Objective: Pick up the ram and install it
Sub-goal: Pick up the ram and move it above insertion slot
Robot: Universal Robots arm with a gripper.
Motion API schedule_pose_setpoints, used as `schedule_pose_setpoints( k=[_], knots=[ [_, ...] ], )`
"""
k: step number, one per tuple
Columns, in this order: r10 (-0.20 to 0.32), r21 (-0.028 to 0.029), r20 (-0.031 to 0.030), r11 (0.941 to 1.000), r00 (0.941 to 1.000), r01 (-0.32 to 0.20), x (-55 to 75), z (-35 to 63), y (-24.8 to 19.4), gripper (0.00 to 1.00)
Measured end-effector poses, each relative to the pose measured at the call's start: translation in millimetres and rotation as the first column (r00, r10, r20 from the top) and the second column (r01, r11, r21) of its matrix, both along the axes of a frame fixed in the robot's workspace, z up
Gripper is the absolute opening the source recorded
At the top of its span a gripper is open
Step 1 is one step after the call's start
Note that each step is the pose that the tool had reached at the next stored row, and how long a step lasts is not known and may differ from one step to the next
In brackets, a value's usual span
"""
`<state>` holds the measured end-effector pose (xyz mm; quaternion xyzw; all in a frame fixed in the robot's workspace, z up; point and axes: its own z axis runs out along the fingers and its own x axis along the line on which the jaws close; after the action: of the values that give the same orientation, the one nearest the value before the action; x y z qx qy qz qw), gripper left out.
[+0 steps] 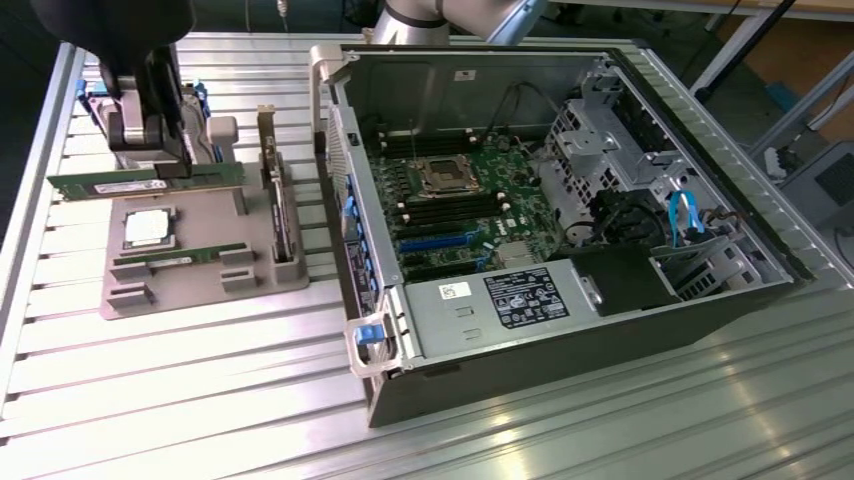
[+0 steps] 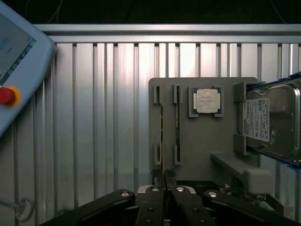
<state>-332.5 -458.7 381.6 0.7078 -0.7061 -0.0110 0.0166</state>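
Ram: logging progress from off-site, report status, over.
End effector shut on the ram. Ram held above the grey holder tray, not yet at the open computer case. No obstruction seen between them.

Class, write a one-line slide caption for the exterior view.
Claw grips the ram over the grey parts tray, beside the open computer case.

A dark gripper (image 1: 163,160) at the exterior view's left has its jaws closed on a long green ram (image 1: 114,186), held level over a grey holder tray (image 1: 200,290) on a ribbed metal tabletop (image 1: 200,400). Toward the right lies an open computer case (image 1: 561,340), its motherboard (image 1: 461,200) exposed.
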Motion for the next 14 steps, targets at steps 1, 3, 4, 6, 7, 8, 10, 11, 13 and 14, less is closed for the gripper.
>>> schedule_pose_setpoints(
  k=[1,3,4,6,7,8,10,11,13,14],
  knots=[
    [0.0,0.0,0.0,1.0,1.0,0.0,1.4,0.0,0.0,0.12],
    [0.0,0.0001,0.0,1.0,1.0,0.0,4.8,0.0,-0.1,0.12],
    [0.0,0.0001,-0.0001,1.0,1.0,0.0,7.0,-0.1,-0.1,0.12],
    [0.0,0.0,-0.0002,1.0,1.0,0.0,10.3,0.0,-0.1,0.12],
    [0.0,0.0001,-0.0003,1.0,1.0,0.0,12.1,0.0,-0.2,0.12],
    [0.0,0.0,-0.0004,1.0,1.0,0.0,14.0,0.0,-0.2,0.12],
    [0.0,0.0,-0.0007,1.0,1.0,0.0,18.0,0.0,-0.3,0.12],
    [0.0,0.0,-0.0008,1.0,1.0,0.0,19.9,0.0,-0.4,0.12],
    [0.0,0.0,-0.0011,1.0,1.0,0.0,23.6,0.0,-0.4,0.12],
    [0.0,0.0001,-0.0011,1.0,1.0,0.0,25.6,-0.1,-0.5,0.12]
  ],
)
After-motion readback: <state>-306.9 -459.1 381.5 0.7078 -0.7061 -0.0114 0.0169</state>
